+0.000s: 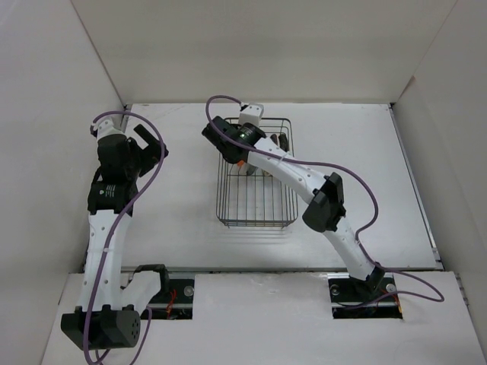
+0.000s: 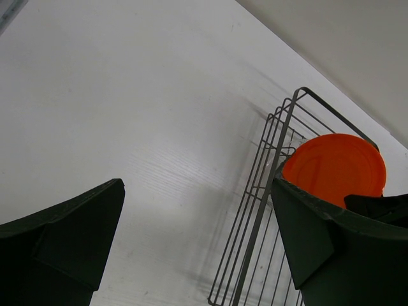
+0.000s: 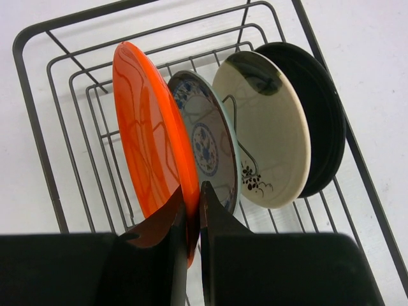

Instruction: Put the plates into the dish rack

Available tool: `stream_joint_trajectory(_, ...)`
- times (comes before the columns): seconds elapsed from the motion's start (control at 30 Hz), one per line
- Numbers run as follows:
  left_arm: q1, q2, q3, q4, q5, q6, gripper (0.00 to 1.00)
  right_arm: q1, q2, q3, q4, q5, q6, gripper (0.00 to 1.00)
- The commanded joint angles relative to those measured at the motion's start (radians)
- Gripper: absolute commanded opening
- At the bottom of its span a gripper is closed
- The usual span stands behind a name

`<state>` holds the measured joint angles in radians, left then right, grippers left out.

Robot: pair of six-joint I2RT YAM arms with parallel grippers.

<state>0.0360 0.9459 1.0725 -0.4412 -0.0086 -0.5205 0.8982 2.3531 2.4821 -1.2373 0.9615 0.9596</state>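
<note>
At lower centre of the right wrist view, the right gripper (image 3: 191, 194) pinches the lower rim of the orange plate (image 3: 150, 127) standing in the rack (image 3: 36, 131), probably stiff, light and slippery there; the left gripper (image 2: 197, 185) gapes empty.

Glossy orange plate (image 3: 150, 131); dark wire dish rack (image 3: 38, 137); matt white table (image 2: 127, 115).

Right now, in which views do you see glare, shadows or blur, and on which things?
Right wrist view: the orange plate and the cream plate show glossy reflections; the right gripper is dark, slightly soft. Left wrist view: the dish rack casts a faint shadow on the table. Top view: even, soft light.
</note>
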Motion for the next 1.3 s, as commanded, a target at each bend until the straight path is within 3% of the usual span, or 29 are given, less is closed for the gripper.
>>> stream_joint_trajectory(0.0,-0.001,-0.019,-0.003,0.045,-0.002,0.014,1.0,0.01,0.0,-0.005,0.081,0.019,-0.045,0.0)
stream_joint_trajectory(0.33,-0.001,-0.019,-0.013,0.045,-0.011,0.014,1.0,0.019,0.009,-0.026,0.162,-0.029,-0.09,0.1)
stream_joint_trajectory(0.4,-0.001,-0.019,-0.013,0.045,-0.011,0.014,1.0,0.019,0.0,-0.026,0.174,-0.038,-0.09,0.25)
stream_joint_trajectory(0.83,-0.001,-0.01,-0.003,0.045,-0.03,0.014,1.0,0.028,-0.086,-0.051,0.21,-0.026,-0.13,0.28)
stream_joint_trajectory(0.9,-0.001,0.014,0.02,0.045,-0.03,0.014,1.0,0.028,-0.139,-0.06,0.21,-0.003,-0.175,0.51)
stream_joint_trajectory(0.93,-0.001,0.014,0.02,0.045,-0.03,0.014,1.0,0.028,-0.162,-0.06,0.223,-0.003,-0.221,0.51)
stream_joint_trajectory(1.0,-0.001,0.03,0.033,0.045,-0.03,0.014,1.0,0.028,-0.219,-0.125,0.304,-0.056,-0.365,0.67)
stream_joint_trajectory(1.03,-0.001,0.045,0.047,0.045,-0.03,0.005,1.0,0.028,-0.291,-0.156,0.324,-0.073,-0.477,0.7)
stream_joint_trajectory(1.07,-0.001,0.06,0.047,0.045,-0.03,0.005,1.0,0.028,-0.332,-0.193,0.338,-0.073,-0.501,0.74)
stream_joint_trajectory(1.1,-0.001,0.06,0.061,0.045,-0.04,0.005,1.0,0.028,-0.377,-0.236,0.355,-0.073,-0.519,0.84)
stream_joint_trajectory(1.17,0.008,0.073,0.073,0.045,-0.053,0.005,1.0,0.028,-0.537,-0.398,0.447,-0.096,-0.614,0.93)
stream_joint_trajectory(1.27,0.008,0.083,0.104,0.045,-0.073,0.005,1.0,0.019,-0.754,-0.582,0.524,-0.151,-0.692,0.98)
